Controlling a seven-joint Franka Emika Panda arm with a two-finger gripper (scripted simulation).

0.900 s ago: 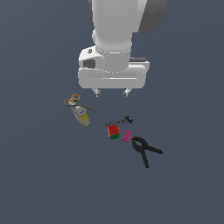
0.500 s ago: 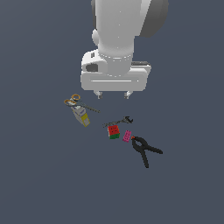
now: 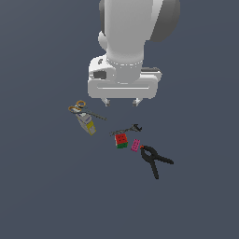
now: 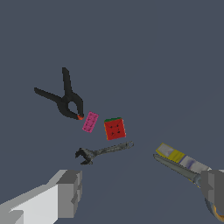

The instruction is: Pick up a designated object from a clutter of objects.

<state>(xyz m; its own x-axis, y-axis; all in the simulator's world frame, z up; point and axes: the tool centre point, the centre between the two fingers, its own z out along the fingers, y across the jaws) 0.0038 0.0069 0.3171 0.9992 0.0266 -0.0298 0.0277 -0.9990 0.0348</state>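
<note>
Exterior view: a flat, plain dark blue-grey worktop (image 3: 42, 196) fills the whole picture; no walls or other room features show. The white arm hangs over the middle, and its tool (image 3: 122, 102) points down with two short fingertips spread apart, open and holding nothing. The scissors (image 3: 80, 108), with orange-brown loop handles and thin dark blades, lie at about 8 o'clock from the tool, touching or overlapping a grey-and-yellow box (image 3: 87, 123) just below them. At about 6 o'clock from the tool lie a dark wrench (image 3: 127, 129), a red-green cube (image 3: 122, 140) and a pink brick (image 3: 135, 145), close together. A black clamp (image 3: 155, 160) lies at about 5 o'clock, beside the brick.

Wrist view: the same bare, even surface lies all round. The two grey fingers (image 4: 70, 192) stand wide apart. The wrench (image 4: 104, 152) lies between them, with the cube (image 4: 114, 129), the brick (image 4: 90, 122) and the clamp (image 4: 63, 98) beyond it. The box (image 4: 180, 160) reaches to the other finger, where an orange edge of the scissors' handle (image 4: 217, 212) just shows.
</note>
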